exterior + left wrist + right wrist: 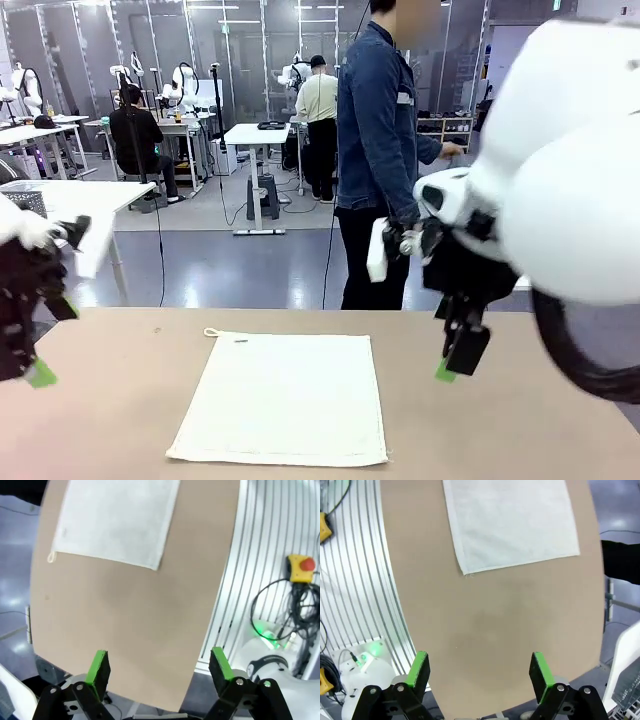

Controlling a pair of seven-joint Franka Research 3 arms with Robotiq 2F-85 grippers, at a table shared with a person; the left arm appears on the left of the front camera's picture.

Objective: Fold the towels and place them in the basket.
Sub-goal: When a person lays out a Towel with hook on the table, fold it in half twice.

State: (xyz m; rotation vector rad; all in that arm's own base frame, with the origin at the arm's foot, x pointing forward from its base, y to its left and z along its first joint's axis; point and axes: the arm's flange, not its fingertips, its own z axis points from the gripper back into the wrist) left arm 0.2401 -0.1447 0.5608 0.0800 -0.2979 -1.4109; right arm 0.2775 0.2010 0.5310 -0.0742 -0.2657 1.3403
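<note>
While both arms hang above the tan table (120,400), the left gripper (160,666) stands with its green-padded jaws spread wide, holding and touching nothing, and the right gripper (480,667) is spread just as wide and equally empty. Between the two grippers, and well ahead of each one's fingertips, the off-white towel (285,395) lies flat and unfolded on the table (its corner loop (211,332) sits at the far corner nearer the left gripper), apart from both. A tiny mark by that loop is too small to read.
</note>
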